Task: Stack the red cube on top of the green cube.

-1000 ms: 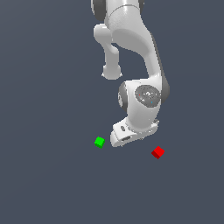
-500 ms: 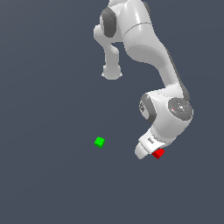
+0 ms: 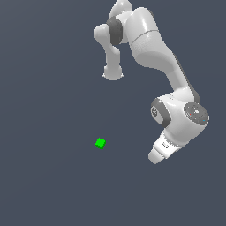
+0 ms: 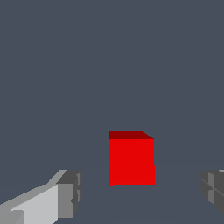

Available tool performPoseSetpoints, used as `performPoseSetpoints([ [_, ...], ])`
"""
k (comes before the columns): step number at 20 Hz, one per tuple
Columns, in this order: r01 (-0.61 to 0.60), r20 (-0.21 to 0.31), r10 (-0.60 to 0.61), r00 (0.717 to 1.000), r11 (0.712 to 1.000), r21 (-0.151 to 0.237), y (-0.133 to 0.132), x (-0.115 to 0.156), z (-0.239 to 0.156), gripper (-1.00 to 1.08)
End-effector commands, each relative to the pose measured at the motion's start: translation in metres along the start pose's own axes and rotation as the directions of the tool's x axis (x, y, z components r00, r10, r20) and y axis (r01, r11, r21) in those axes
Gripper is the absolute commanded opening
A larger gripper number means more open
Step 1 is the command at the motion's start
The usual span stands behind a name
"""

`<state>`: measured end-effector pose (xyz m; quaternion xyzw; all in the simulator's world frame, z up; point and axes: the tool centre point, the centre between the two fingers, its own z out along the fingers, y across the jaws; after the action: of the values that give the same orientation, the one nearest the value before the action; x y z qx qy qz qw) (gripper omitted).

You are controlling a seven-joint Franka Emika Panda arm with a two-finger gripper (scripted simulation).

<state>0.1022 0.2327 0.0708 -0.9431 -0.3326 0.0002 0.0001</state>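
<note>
So the gripper [image 4: 140,192] is spread wide, with its two blocky fingers [image 4: 70,194] matte grey and faceted, one running into a paler, smooth white-grey body. The red cube [image 4: 131,159] sits between them on the floor [image 4: 109,65], not touching either one, with a clear gap on both sides. It's a plain, flat-shaded bright red box with sharp edges and a slightly darker side face. In the exterior view you can't see it at all, since the arm's chunky, glossy white wrist [image 3: 178,128] hangs low over that spot. The green cube [image 3: 100,143] is well apart, off toward the exterior view's left, a tiny bright green block resting alone on the same smooth, featureless slate-grey surface.
</note>
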Motion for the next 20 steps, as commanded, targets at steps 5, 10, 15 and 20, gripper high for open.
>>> performPoseSetpoints([
  [5,0.007,0.000,-0.007,1.000,1.000,0.000,-0.002,0.002,0.002,1.00],
  [10,0.008,0.000,-0.008,1.000,1.000,0.000,-0.003,0.002,0.020,1.00],
  [15,0.010,0.000,-0.010,1.000,1.000,-0.001,-0.003,0.001,0.046,1.00],
  [20,0.010,0.000,-0.010,1.000,1.000,-0.001,-0.003,0.002,0.052,1.00],
])
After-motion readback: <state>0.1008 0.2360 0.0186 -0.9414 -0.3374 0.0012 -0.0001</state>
